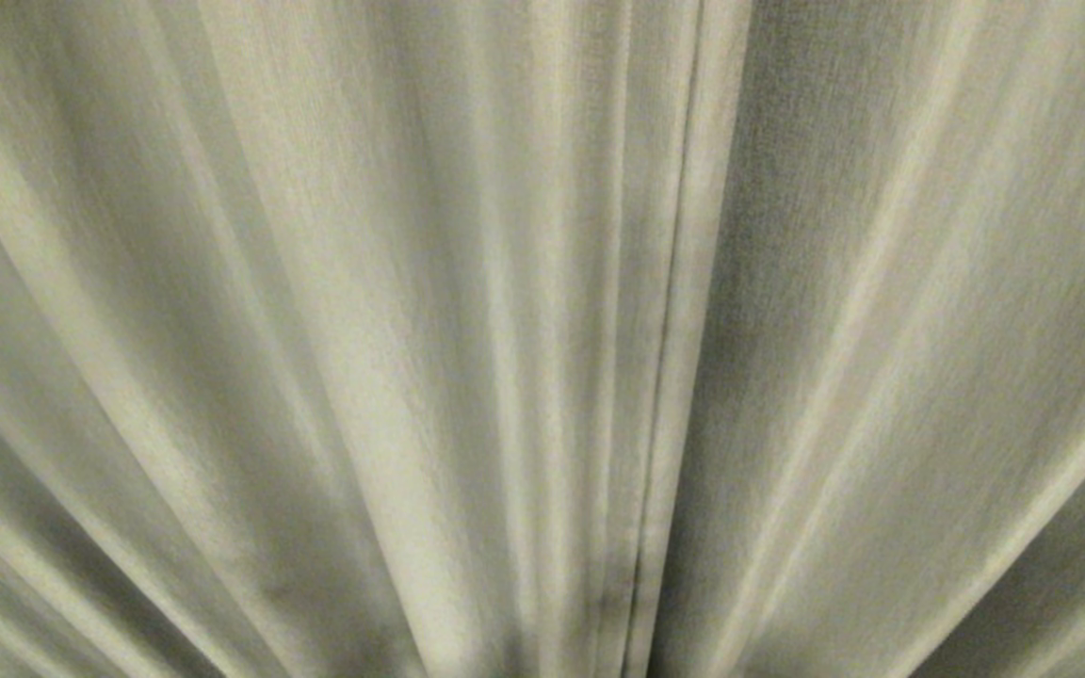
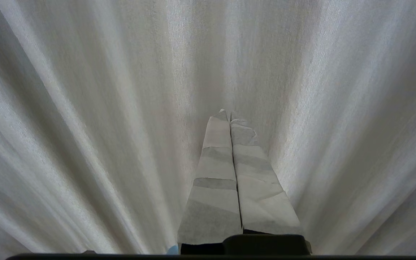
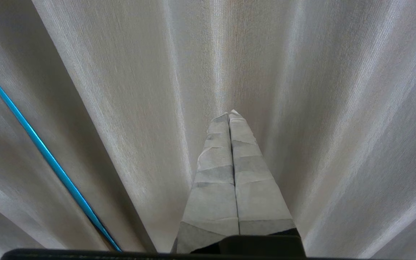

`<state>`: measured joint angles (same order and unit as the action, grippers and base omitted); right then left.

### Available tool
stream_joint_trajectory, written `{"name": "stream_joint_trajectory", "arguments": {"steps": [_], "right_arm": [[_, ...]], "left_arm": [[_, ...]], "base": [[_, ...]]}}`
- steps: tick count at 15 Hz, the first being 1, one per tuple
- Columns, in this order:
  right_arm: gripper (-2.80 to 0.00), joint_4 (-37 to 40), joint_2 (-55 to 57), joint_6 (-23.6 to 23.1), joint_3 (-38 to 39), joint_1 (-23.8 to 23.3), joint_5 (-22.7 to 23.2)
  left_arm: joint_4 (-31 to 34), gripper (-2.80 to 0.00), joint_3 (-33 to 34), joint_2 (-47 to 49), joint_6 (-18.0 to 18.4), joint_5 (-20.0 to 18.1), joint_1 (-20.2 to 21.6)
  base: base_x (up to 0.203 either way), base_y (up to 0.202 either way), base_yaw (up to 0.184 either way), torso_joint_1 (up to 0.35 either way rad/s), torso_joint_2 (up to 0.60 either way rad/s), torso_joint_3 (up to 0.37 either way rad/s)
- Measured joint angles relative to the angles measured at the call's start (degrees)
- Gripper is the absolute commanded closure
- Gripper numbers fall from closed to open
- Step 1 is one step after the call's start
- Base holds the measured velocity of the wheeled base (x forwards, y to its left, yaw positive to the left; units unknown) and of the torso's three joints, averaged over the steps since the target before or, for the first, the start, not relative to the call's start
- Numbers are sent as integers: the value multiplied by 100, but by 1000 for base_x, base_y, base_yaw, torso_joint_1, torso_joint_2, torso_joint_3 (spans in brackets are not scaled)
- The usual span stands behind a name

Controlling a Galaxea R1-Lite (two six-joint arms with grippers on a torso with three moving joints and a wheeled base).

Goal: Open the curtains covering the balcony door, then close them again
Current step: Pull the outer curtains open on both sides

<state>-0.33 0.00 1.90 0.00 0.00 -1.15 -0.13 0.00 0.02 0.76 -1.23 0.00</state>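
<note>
Nearest to me on the left wrist feed: left gripper (image 2: 229, 112), both fingers (image 2: 215, 173) wrapped in pale tape, pressed flat together along their whole length. Nothing between them. Tips point straight at cloth; whether they touch it I cannot tell.

Right wrist feed, same picture: right gripper (image 3: 230, 113), taped fingers (image 3: 253, 187) closed against each other, empty, aimed at the drape.

Beside the right gripper's view, a thin bright-blue line (image 3: 42, 146) runs slantwise along a fold. I cannot tell what it is.

Beyond both grippers: the curtains (image 2: 85, 108), cream-beige woven cloth in deep pleats, filling each wrist feed edge to edge (image 3: 320, 90).

Head feed, farther out: neither arm shows. The curtains (image 1: 316, 330) take up the whole view, pleats fanning outward. Just right of centre two hemmed vertical edges meet at a narrow dark seam (image 1: 670, 330), one panel either side, edges lying against each other from top to bottom. Drapes drawn fully across; no glass or frame shows through.
</note>
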Motion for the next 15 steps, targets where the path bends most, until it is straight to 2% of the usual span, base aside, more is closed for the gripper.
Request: {"name": "stream_joint_trajectory", "arguments": {"steps": [15], "right_arm": [[0,1,0,2,0,0,2]], "left_arm": [[2,0,0,0,-3,2,0]], "base": [[0,0,0,0,0,0]]}}
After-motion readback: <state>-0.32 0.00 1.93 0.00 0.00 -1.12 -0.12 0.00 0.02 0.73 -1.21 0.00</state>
